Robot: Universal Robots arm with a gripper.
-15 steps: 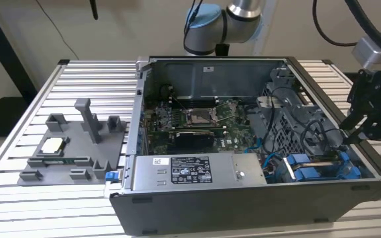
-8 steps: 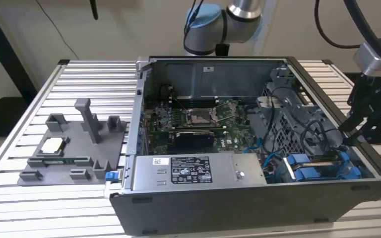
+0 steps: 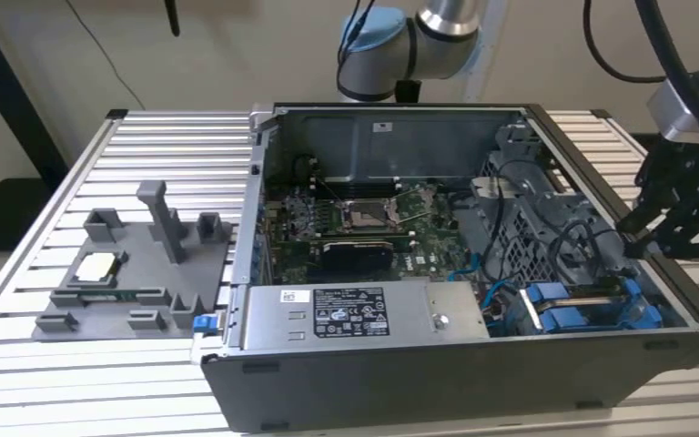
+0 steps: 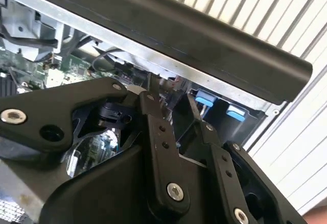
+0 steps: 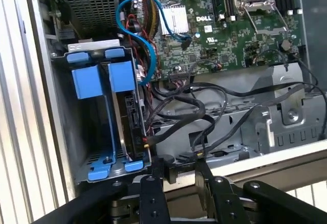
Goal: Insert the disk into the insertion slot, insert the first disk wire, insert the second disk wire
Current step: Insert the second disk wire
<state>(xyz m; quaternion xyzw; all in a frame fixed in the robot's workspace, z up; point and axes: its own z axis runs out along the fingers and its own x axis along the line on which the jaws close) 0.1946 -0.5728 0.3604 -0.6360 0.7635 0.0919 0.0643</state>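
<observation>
The disk [image 5: 130,124] stands on edge inside the insertion slot [image 5: 92,155], a grey bay at the case's corner. Its blue carrier frame [image 5: 110,76] shows along its sides, and the exterior view shows the disk [image 3: 590,302] between blue rails. Loose black disk wires [image 5: 204,117] lie beside the bay, their ends close to the case wall. My gripper [image 5: 179,170] hangs over that wall with its black fingers [image 5: 153,185] apart, open, nearest the wire ends. It is also visible in the second wrist view [image 4: 168,101] and at the exterior view's right [image 3: 641,232].
A silver power supply box [image 3: 349,314] fills the case's front. The motherboard with its square socket [image 3: 362,214] lies behind it. A blue cable [image 5: 148,40] loops near the bay. A grey fixture plate [image 3: 131,273] sits on the slatted table [image 3: 34,382] at the exterior view's left.
</observation>
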